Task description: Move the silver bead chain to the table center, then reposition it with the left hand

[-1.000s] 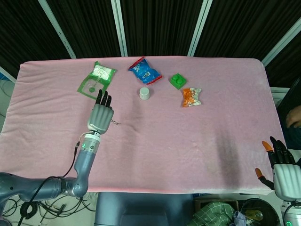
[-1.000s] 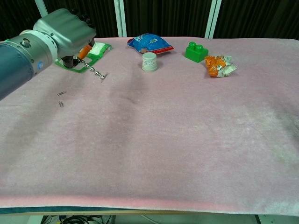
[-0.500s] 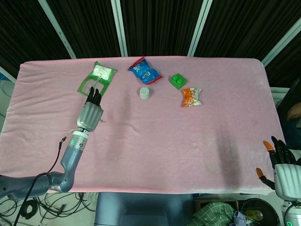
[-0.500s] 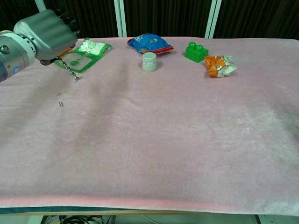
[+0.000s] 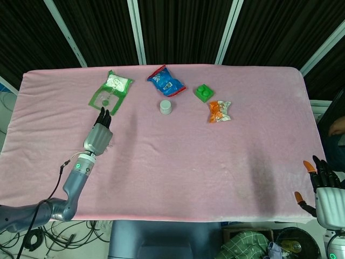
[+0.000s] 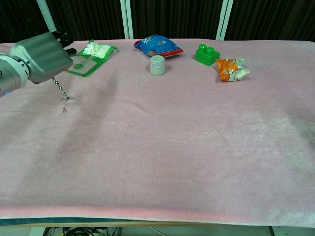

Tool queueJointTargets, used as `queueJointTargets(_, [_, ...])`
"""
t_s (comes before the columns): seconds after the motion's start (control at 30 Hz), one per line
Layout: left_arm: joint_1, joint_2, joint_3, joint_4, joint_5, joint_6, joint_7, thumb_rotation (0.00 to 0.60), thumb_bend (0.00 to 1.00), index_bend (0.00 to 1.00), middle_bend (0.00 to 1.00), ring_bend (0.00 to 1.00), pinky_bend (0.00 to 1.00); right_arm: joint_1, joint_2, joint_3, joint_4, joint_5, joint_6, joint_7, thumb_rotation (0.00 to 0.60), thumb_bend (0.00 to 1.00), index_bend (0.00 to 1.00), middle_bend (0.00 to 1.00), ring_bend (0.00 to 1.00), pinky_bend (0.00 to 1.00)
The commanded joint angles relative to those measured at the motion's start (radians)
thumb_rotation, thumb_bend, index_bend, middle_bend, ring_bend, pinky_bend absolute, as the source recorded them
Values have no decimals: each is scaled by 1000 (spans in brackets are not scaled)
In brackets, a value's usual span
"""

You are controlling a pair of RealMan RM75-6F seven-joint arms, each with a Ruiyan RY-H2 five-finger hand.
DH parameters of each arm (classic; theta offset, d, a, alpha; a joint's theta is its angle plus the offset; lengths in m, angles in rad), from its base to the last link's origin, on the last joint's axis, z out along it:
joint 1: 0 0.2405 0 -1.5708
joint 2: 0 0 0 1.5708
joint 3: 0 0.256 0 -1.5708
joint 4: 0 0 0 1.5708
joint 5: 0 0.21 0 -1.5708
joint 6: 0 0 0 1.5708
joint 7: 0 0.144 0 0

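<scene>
My left robot hand hangs over the left part of the pink tabletop, fingers closed on the silver bead chain, which dangles from it with its lower end touching or just above the cloth, beside a small paper clip. Just beyond lies a green packet. My right robot hand sits off the tabletop's near right corner, fingers spread, holding nothing. A white lidded jar stands further back

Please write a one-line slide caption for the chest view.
Left hand holds the silver bead chain dangling above the pink table.
</scene>
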Motion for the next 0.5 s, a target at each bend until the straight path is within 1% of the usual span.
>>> queueJointTargets(0.03, [9, -6, 11, 14, 10, -10, 5, 600, 414, 629, 144, 0, 0, 0, 0, 1, 1, 1, 0, 0, 600, 177, 120, 0, 7, 178])
queueJointTargets(0.33, [26, -11, 14, 34, 32, -19, 23, 600, 414, 631, 145, 0, 0, 0, -2, 1, 1, -1, 1, 0, 600, 176, 120, 0, 7, 178])
queueJointTargets(0.5, [34, -20, 5, 51, 35, -35, 25, 600, 414, 632, 145, 0, 0, 0, -2, 2, -1, -1, 3, -1, 600, 176, 120, 0, 7, 179])
